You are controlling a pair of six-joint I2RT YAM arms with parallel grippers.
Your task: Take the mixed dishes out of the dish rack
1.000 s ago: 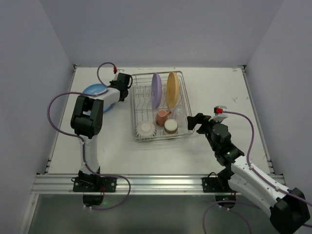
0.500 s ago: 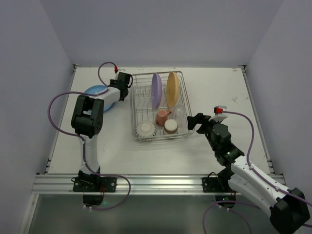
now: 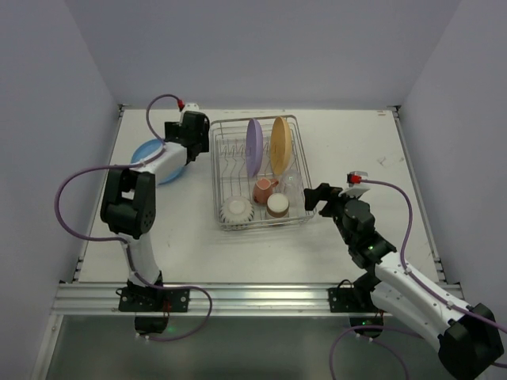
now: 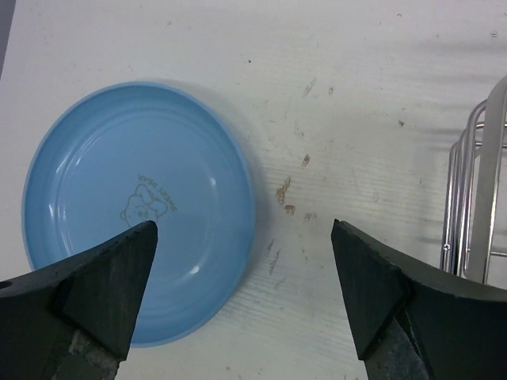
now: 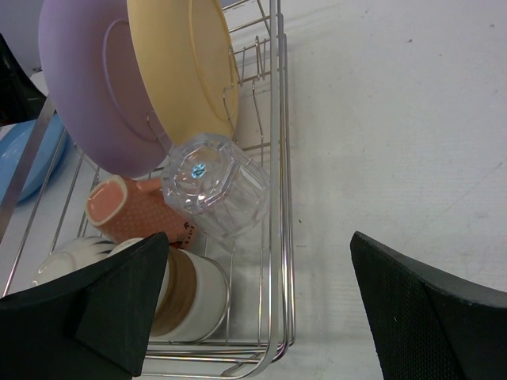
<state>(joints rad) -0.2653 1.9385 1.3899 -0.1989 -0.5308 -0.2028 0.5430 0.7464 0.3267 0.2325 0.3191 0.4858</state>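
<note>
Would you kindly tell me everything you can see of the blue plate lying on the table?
The blue plate is round, light blue and glossy, plastic by its look, with a raised rim, concentric rings and a faint small printed figure at its centre. It lies flat and face up on the white table, left of the dish rack and apart from it. Only the table touches it. The left gripper hangs open above its right edge.
</note>
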